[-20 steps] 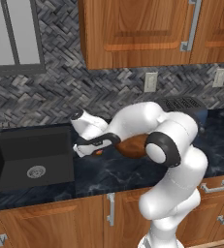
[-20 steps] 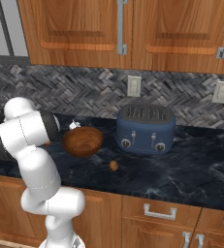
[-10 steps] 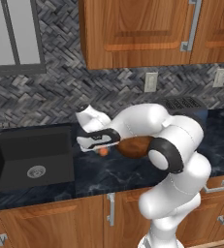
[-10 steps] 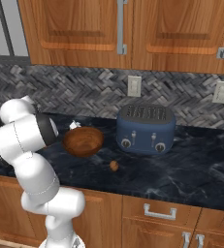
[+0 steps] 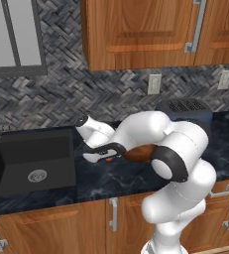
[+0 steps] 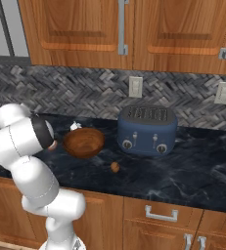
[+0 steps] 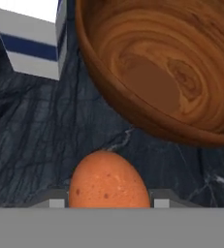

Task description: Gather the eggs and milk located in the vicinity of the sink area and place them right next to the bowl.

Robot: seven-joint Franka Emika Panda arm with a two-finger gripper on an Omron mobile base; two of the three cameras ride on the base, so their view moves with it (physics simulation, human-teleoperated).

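My gripper (image 7: 108,201) is shut on an orange-brown egg (image 7: 108,181), which fills the gap between the two finger tips. In the left base view the gripper (image 5: 104,155) hangs low over the dark counter, just left of the wooden bowl (image 5: 138,154), right of the black sink (image 5: 31,158). Ahead of the hand, the bowl (image 7: 157,72) stands close, with the white, blue-banded milk (image 7: 33,38) carton beside it. A second egg (image 6: 115,167) lies on the counter in front of the bowl (image 6: 83,141). The milk (image 6: 74,126) carton's top peeks out behind the bowl.
A blue toaster (image 6: 147,129) stands right of the bowl against the tiled backsplash. Wooden wall cabinets (image 5: 150,30) hang above the counter. My own white arm (image 6: 24,141) blocks the left part of the right base view.
The arm has swung a little to the right, carrying the egg from the sink's edge toward the bowl. The bowl, the carton and the loose egg have stayed put.
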